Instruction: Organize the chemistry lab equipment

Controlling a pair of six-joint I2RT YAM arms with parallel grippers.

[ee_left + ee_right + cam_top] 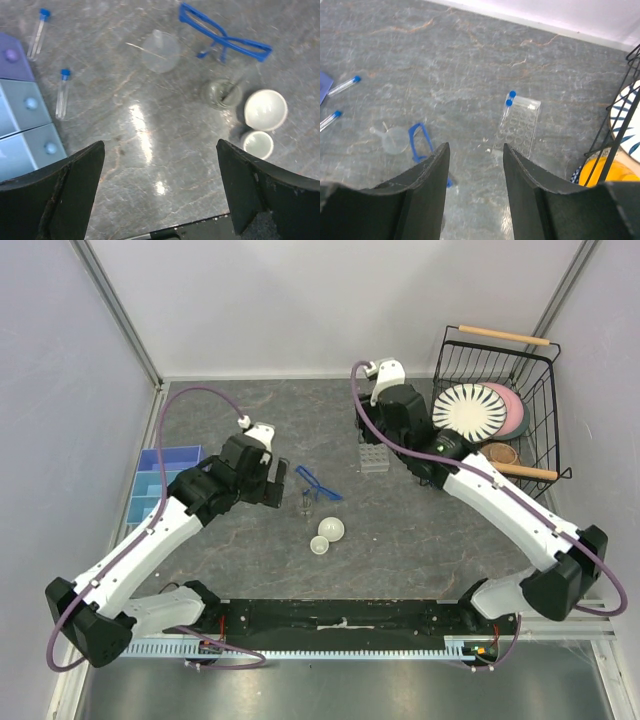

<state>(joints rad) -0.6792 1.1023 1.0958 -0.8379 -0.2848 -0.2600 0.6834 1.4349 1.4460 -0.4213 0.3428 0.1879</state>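
Left wrist: 2 round white dishes point(265, 109), blue-frame glasses point(225, 37), marbled table point(150, 165).

Illumination: bright, even, from overhead. Left wrist view shows a white glare streak on the worktop point(125, 165). Shadows are faint and soft-edged.

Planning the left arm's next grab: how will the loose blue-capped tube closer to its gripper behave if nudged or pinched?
The tube lies on its side on the smooth table, so a sideways nudge would probably roll it. It looks thin, clear and empty, so likely light and slippery in a pinch.
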